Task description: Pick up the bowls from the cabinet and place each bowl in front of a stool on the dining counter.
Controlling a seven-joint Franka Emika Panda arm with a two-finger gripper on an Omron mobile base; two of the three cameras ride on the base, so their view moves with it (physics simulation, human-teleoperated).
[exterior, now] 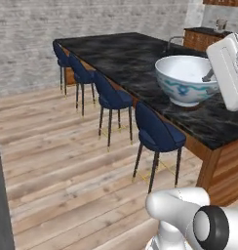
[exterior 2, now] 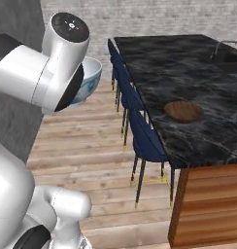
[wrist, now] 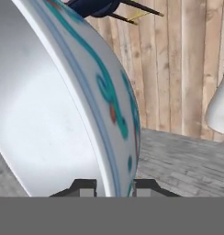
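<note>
Closest to the lens, the white bowl (wrist: pixel 63 105) with its blue pattern sits in the hand (wrist: pixel 114 187), whose two tips pinch the rim wall, one inside and one outside, so the bowl hangs by its edge and stays roughly level for carrying. Largest in the scene, the dining worktop (exterior 2: pixel 198 78) of black marble runs from 5 o'clock toward 12 o'clock in the right base view, its sink faucet (exterior 2: pixel 222 44) at the far end. Four blue stools (exterior: pixel 157 134) line its floor side, seats tucked just under the edge. On the worktop, the brown wooden bowl (exterior 2: pixel 183 111) rests before the nearest stool, at about 3 o'clock in the right base view. I judge that placement done, leaving the carried bowl for another stool's place.
</note>
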